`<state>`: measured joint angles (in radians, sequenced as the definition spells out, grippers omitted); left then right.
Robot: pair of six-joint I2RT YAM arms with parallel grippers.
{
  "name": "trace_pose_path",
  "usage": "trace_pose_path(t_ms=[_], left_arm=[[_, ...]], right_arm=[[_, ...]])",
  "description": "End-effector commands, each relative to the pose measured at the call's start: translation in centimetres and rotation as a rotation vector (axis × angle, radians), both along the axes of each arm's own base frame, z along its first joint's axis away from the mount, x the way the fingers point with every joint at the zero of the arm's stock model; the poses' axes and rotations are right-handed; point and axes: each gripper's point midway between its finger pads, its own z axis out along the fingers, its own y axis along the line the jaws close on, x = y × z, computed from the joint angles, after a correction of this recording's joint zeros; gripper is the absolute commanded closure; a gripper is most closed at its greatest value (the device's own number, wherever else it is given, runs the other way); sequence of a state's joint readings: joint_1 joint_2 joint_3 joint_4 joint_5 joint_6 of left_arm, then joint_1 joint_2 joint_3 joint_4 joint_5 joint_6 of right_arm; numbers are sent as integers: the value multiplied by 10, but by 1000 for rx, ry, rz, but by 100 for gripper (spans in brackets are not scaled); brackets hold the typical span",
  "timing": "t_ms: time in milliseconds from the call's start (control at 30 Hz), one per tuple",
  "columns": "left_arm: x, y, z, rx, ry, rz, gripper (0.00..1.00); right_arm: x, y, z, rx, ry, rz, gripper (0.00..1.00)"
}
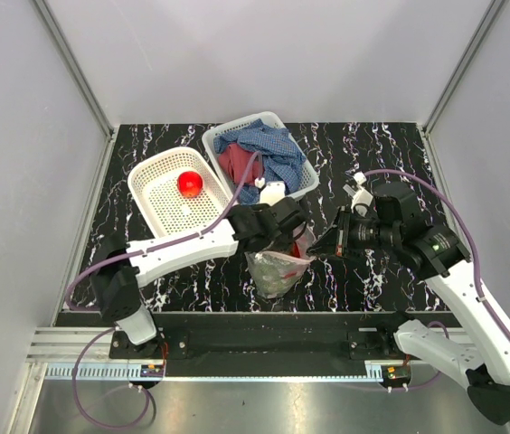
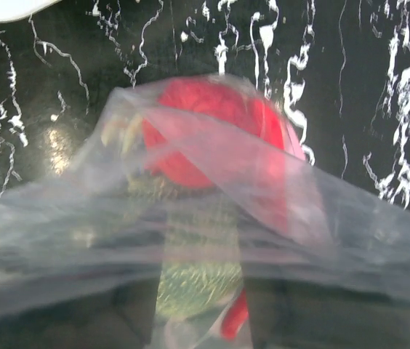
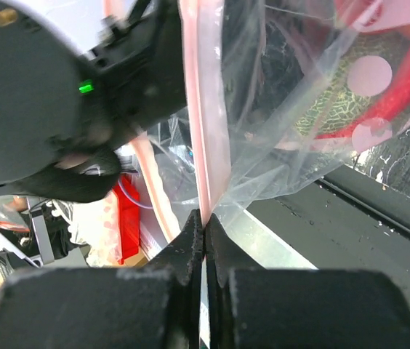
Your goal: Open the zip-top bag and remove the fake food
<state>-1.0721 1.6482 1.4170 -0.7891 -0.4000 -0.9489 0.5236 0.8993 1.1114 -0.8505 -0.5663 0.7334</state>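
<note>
I have the right gripper [image 3: 203, 234] pinching the zip-top bag [image 1: 278, 271] by its pink rim. The left gripper [image 1: 284, 228] sits at the bag's top (partly open), with red fake food [image 2: 190, 123] inside.

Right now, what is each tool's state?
Left tool: at the bag, partly open.
Right tool: closed on the bag's edge.

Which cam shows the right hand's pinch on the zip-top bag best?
Right wrist: the right hand is shut on the pink zip strip of the zip-top bag, seen close up. Top external shows hand and bag meeting, but small, contact unclear. Left wrist shows only bag plastic and red fake food inside, no right hand.
</note>
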Motion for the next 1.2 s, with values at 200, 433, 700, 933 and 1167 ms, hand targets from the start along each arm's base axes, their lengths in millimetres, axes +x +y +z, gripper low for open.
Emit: trace_pose_path(t_ms=[200,433,700,933,1167], left_arm=[[48,-5,11,-85,-130,279,48],[50,-20,-17,-91,-67,279,26],[64,-14,-35,-107,-126,301,30],[70,-11,-13,-63,-198,198,65],[27,-24,20,-105,-172,-13,80]], right_arm=[[-7,-1,19,45,-29,1,100],[-9,-3,26,50,-37,-4,100],[-11,-6,26,42,-36,-15,100],[-10,-8,24,27,-46,-17,100],[-1,-9,10,-32,-68,-13,100]])
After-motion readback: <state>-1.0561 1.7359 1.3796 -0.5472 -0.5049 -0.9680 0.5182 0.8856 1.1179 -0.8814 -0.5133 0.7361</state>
